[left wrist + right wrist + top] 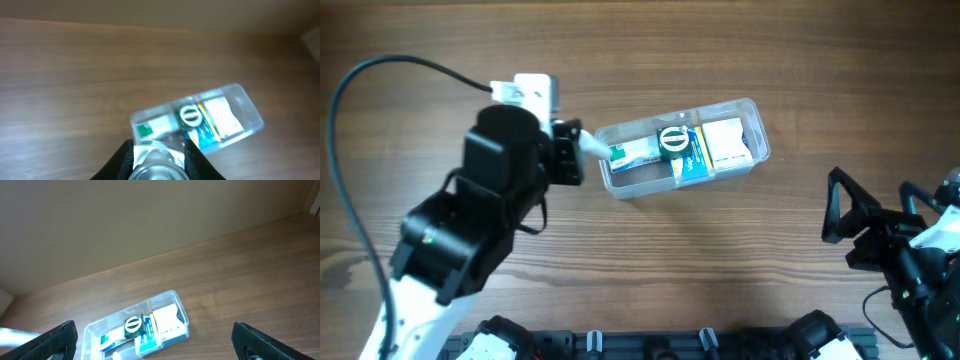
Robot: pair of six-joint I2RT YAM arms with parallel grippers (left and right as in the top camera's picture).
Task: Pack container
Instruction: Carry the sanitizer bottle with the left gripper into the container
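Left pincer [159, 151] around clear bottle [157, 169]; container [246, 114] beyond

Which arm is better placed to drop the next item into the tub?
Left. The left fingers grip a small clear bottle right at the tub's left end; the right fingers are open, empty and well away from it.

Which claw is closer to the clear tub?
Left. The left gripper, holding a clear bottle, is at the container's left end; the right gripper waits off to its right.
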